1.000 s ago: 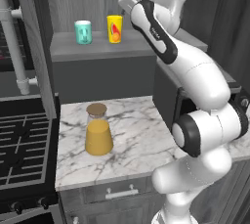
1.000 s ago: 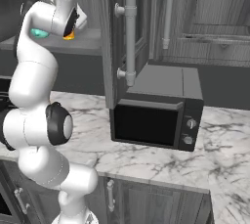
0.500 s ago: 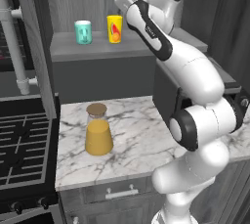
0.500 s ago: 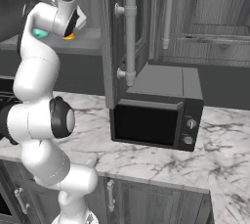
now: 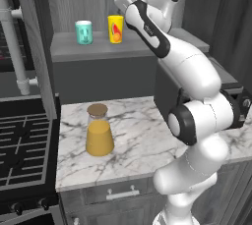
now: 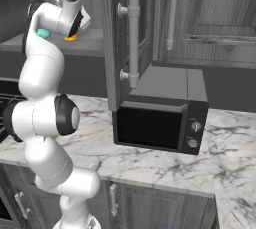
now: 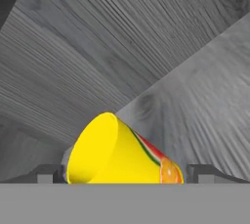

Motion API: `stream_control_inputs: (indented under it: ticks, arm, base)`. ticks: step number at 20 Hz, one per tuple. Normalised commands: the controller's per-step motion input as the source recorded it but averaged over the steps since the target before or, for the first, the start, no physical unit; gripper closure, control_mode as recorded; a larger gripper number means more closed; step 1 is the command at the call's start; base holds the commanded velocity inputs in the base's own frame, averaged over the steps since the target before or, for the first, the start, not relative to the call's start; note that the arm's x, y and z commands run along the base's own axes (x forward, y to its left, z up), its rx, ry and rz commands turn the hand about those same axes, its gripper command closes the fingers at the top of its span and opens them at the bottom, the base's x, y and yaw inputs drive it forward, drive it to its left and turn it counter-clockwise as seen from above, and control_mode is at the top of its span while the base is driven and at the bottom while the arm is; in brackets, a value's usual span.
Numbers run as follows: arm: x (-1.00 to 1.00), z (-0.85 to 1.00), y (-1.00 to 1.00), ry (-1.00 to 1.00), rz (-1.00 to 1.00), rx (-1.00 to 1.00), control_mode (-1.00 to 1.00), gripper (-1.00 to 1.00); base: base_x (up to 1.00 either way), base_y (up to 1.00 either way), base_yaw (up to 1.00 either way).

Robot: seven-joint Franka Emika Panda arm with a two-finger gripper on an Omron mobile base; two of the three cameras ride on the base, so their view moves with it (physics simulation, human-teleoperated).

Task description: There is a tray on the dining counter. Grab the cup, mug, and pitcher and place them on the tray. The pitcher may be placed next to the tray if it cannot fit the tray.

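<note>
Cup (image 7: 117, 152) sits between the wide-open gripper (image 7: 126, 174) fingers, low in the frame. Slide in more, then squeeze gently.

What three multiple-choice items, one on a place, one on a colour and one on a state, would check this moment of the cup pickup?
1. Where does the pitcher stand?
A. on the marble counter by the stove
B. on the shelf beside the mug
C. on top of the microwave

2. What colour is the cup on the shelf?
A. teal
B. yellow
C. white

3. How do the gripper jaws stand?
A. shut on the mug
B. shut with nothing between
C. open, one finger tip on each side of the cup

Answers:
1 A, the left base view shows it on the veined counter next to the stove.
2 B, it is yellow with a red-orange mark; the mug beside it is teal.
3 C, the hand view shows the tips apart with the cup between them.
</note>
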Motion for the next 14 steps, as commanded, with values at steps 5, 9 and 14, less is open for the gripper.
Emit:
stream_control_inputs:
  ticks: [5, 9, 14]
  arm:
    - [0.12, -0.05, 0.03, 0.03, 0.0, 0.0, -1.0, -1.0]
    - [0.1, -0.02, 0.02, 0.03, 0.0, 0.0, -1.0, -1.0]
    - [0.17, -0.01, 0.04, 0.03, 0.0, 0.0, -1.0, -1.0]
  base:
    - [0.0, 0.0, 0.0]
    - [0.0, 0.0, 0.0]
    - [0.0, 0.0, 0.0]
